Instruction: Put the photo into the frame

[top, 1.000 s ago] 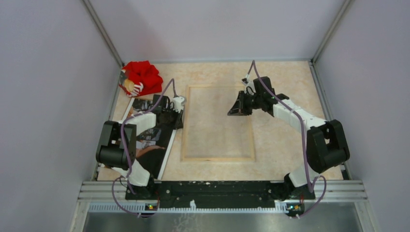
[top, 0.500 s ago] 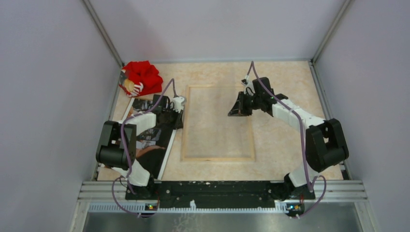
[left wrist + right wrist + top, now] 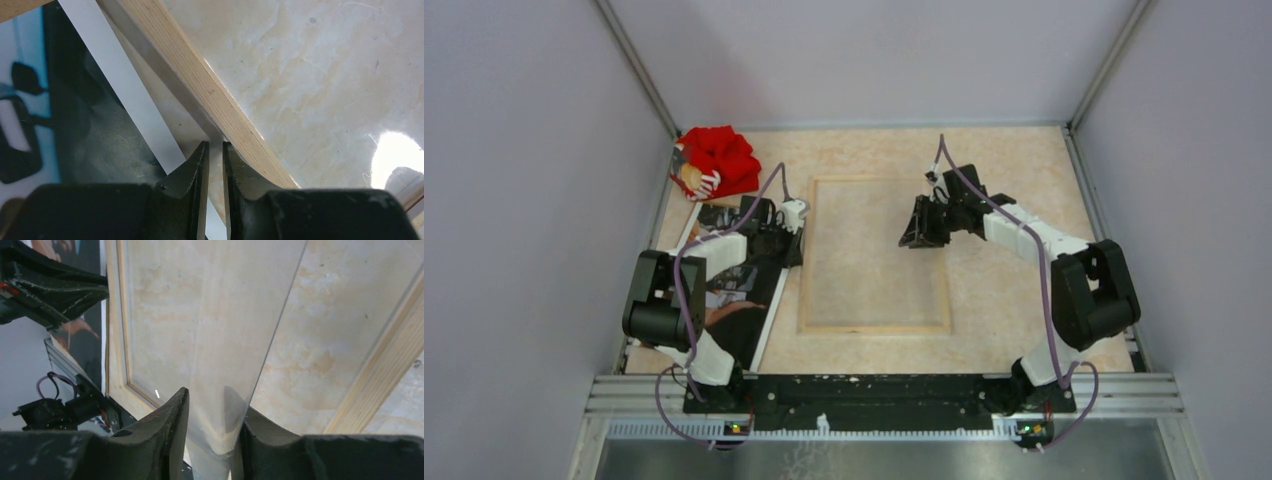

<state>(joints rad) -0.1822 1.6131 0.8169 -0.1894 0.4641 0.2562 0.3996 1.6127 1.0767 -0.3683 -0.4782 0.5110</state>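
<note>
Well, the left gripper [image 3: 211, 147] is down low with its fingers nearly together and only a thin slit between them. The white border of the photo [image 3: 95, 125] runs right into that slit, though I can't tell whether they actually pinch it. Hard alongside is the pale wooden rail of the frame [image 3: 200, 85], with a narrow strip of shadow between rail and print. Over to the right gripper [image 3: 209, 392]: its fingers stand clearly apart, and the corner of a clear sheet [image 3: 225, 340] sits in the gap, its straight edge slanting up and away across the frame's opening. From above, that gripper hangs over the frame's right side, towards the far end. The frame lies flat in the middle of the table [image 3: 1004, 160], wood side up. The photo lies face up just left of it, dark and glossy, partly hidden beneath the left arm, its long edge close beside the left rail. In the far left corner sits a red bundle [image 3: 719, 160], well apart from both grippers.
</note>
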